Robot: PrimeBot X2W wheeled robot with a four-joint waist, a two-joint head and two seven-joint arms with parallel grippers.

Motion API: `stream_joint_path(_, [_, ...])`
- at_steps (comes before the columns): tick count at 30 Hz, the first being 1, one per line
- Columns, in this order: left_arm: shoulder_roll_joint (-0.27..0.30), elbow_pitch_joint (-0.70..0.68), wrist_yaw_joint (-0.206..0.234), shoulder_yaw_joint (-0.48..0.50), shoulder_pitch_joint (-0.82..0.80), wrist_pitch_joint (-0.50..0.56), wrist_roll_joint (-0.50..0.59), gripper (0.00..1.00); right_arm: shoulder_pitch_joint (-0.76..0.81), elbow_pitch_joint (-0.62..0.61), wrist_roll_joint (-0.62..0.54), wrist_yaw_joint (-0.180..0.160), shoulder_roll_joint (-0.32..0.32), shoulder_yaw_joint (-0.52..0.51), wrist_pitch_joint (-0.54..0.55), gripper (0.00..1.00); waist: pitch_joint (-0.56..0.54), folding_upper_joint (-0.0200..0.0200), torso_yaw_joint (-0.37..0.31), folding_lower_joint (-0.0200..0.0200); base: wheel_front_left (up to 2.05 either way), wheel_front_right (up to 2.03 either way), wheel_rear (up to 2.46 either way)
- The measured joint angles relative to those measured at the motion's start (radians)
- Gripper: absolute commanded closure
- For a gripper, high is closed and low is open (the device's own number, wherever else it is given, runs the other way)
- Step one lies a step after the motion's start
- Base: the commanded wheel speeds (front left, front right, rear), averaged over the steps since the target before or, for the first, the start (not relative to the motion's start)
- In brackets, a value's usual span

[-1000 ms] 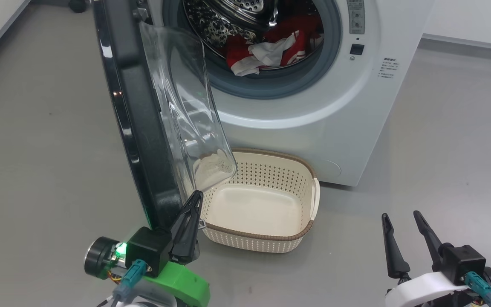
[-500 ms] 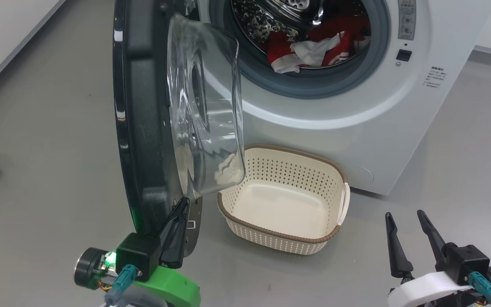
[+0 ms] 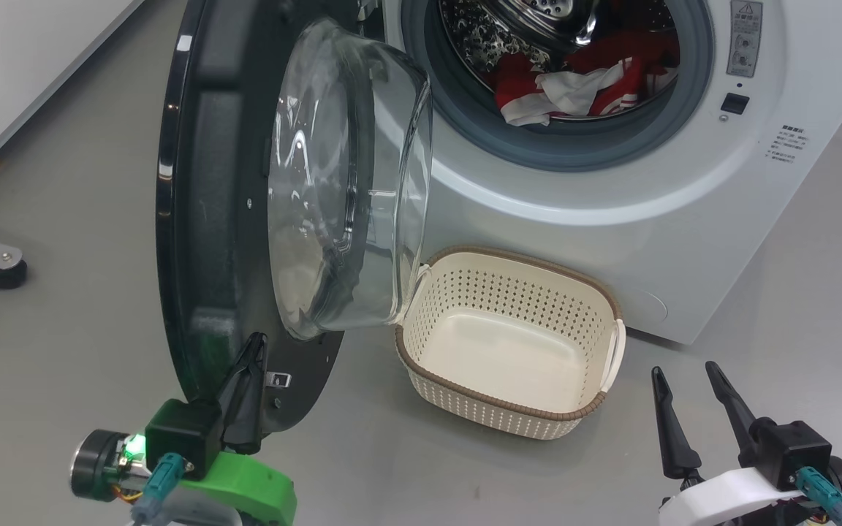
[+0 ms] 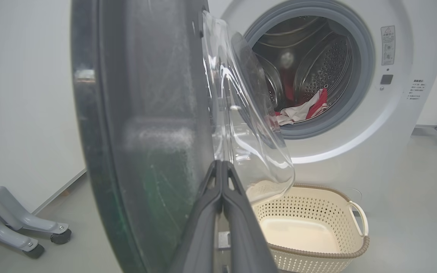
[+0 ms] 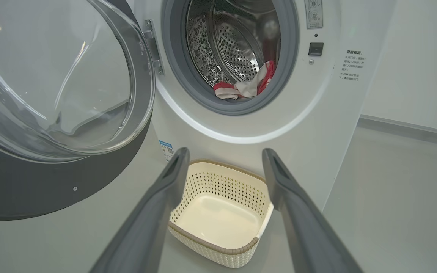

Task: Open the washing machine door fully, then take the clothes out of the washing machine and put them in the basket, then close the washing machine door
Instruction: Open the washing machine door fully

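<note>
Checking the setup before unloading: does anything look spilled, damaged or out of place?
Nothing stands out: the washing machine door stands open, the clothes lie in the drum, and the basket sits upright and empty on the floor.

1. The washing machine and the washing machine door are cut off by the head view's top edge.
2. The clothes lie partly hidden behind the grey ring.
3. The front's small print is too small to read.
</note>
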Motion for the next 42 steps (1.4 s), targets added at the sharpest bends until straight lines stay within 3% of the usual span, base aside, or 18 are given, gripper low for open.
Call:
stream_joint_path(23, [0.056,0.060,0.000,0.206,-0.016,0.000,0.002,1.00,-0.006,0.001,-0.002,0.003,-0.005,0.009,0.001,0.00,0.019,0.0000,-0.030,0.0000,0.00,0.00,0.00])
stream_joint_path(42, [0.077,0.154,0.003,0.365,-0.124,0.000,-0.040,1.00,-0.030,-0.025,-0.004,0.004,-0.041,-0.007,0.015,0.00,0.086,0.0000,-0.064,0.0000,0.00,0.00,0.00])
